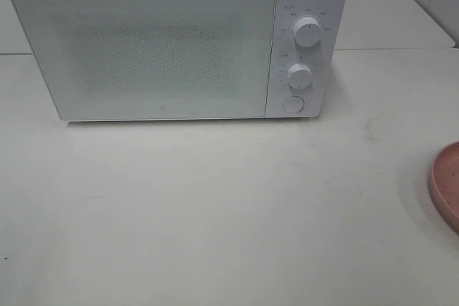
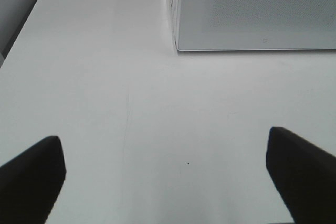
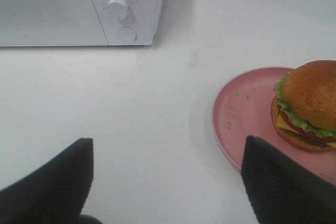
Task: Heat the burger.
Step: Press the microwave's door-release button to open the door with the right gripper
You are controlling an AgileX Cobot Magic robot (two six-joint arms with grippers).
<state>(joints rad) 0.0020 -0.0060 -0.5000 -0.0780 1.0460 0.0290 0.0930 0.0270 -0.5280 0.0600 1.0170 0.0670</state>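
The burger [image 3: 307,106], with a glossy brown bun, green lettuce and yellow cheese, sits on a pink plate [image 3: 244,114]; only the plate's edge [image 1: 446,184] shows at the right border of the high view. The white microwave [image 1: 176,44] stands at the back of the table with its door shut. My right gripper [image 3: 168,182] is open, its dark fingers [image 3: 52,182] wide apart above the table, with the plate beside one finger. My left gripper [image 2: 168,174] is open over bare table in front of the microwave's left corner [image 2: 178,48]. Neither arm shows in the high view.
On the microwave's right panel are two knobs [image 1: 308,32] [image 1: 299,74] and a round button [image 1: 292,104]. A seam [image 1: 394,49] between tables runs behind the microwave's right side. The white tabletop [image 1: 215,206] stretches in front of the microwave.
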